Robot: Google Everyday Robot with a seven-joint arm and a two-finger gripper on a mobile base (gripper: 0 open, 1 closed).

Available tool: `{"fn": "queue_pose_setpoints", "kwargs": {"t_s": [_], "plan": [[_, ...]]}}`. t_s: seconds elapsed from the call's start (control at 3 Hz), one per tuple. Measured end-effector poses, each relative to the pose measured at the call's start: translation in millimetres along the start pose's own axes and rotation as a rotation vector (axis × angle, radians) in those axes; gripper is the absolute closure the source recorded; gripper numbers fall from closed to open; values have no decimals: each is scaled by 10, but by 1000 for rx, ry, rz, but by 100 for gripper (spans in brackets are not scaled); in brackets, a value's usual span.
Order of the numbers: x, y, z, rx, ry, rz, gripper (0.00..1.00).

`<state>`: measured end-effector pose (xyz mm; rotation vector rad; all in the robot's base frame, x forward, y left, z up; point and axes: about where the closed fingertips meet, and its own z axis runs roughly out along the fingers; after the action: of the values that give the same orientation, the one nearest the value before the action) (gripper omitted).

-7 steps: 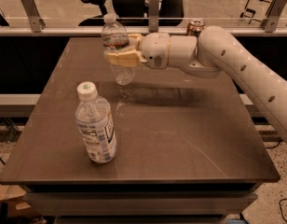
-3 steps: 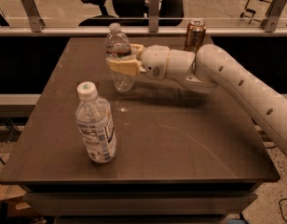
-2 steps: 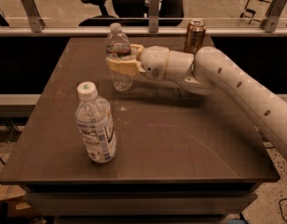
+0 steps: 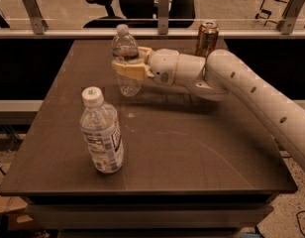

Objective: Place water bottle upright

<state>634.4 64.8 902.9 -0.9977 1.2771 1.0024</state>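
One camera, high before table (image 4: 192,148), facing down-forward, mid-range; pincer (image 4: 127,69) clasping water bottle (image 4: 125,44) far centre-left

gripper (image 4: 127,66) clasping upright water bottle (image 4: 126,58)

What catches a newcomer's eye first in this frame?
The white arm extends from the right, its gripper at the far side of the table, jaws clasped around the upright water bottle. Next comes the wider bottle with a white cap, standing alone near the front left, and a can at the far edge behind the arm.
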Motion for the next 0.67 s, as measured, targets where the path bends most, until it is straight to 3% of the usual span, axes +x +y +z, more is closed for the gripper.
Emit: {"fn": "queue_pose_setpoints", "kwargs": {"t_s": [0.67], "plan": [[-7, 1, 2, 0, 0, 0, 35]]}}
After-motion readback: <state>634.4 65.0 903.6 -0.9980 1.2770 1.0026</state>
